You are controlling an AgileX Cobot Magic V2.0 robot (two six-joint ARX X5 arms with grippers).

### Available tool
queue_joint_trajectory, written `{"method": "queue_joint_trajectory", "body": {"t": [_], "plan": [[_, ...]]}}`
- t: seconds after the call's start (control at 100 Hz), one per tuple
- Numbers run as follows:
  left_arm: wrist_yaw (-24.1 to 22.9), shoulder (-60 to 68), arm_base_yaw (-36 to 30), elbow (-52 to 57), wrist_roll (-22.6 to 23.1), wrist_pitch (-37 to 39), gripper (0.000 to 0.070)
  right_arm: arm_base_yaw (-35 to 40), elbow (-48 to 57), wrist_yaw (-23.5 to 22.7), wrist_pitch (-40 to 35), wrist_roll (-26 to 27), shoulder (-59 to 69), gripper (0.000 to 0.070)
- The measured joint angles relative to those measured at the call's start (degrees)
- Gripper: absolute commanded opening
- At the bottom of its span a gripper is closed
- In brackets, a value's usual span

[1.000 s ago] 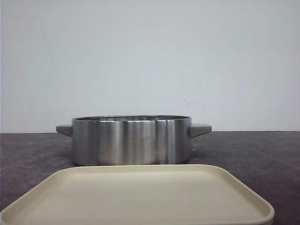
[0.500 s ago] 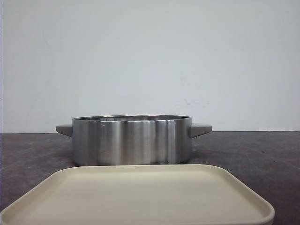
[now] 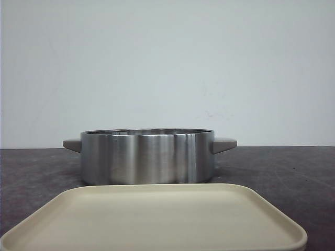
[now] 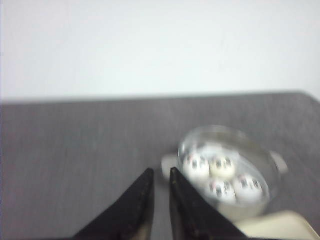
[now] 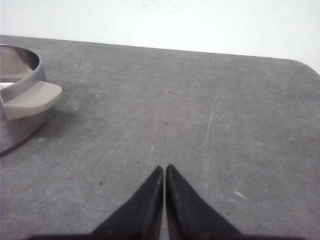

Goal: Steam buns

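Observation:
Several glossy white buns (image 4: 220,176) with black panda faces sit together inside a round steel pot (image 4: 188,141); the left wrist view is blurred. My left gripper (image 4: 160,171) hangs above the grey table beside the pot's handle, its dark fingers a narrow gap apart with nothing between them. My right gripper (image 5: 164,167) is shut and empty over bare table, well away from the pot (image 5: 17,122). From the front, the pot (image 3: 146,157) hides the buns behind its wall, and neither gripper shows.
A beige rounded tray (image 3: 157,222) lies in front of the pot, and its corner (image 4: 280,226) shows by the pot. Grey handles (image 3: 224,144) stick out from both sides of the pot. A white wall stands behind the table.

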Motion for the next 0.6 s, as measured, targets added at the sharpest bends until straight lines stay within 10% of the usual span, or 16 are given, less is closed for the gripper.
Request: {"method": "queue_joint_trajectory", "body": {"t": [0.3,0.6], "plan": [[19.23,-14.27,20.22,-44.0,5.2,47.74,0.0016,0.0,0.0,0.0,0.0,0.0,0.0,0.0],[21.05,-14.4,24.87,-60.67,-2.03,57.77,0.0017,0.0,0.0,0.0,0.0,0.0,0.0,0.0]]}}
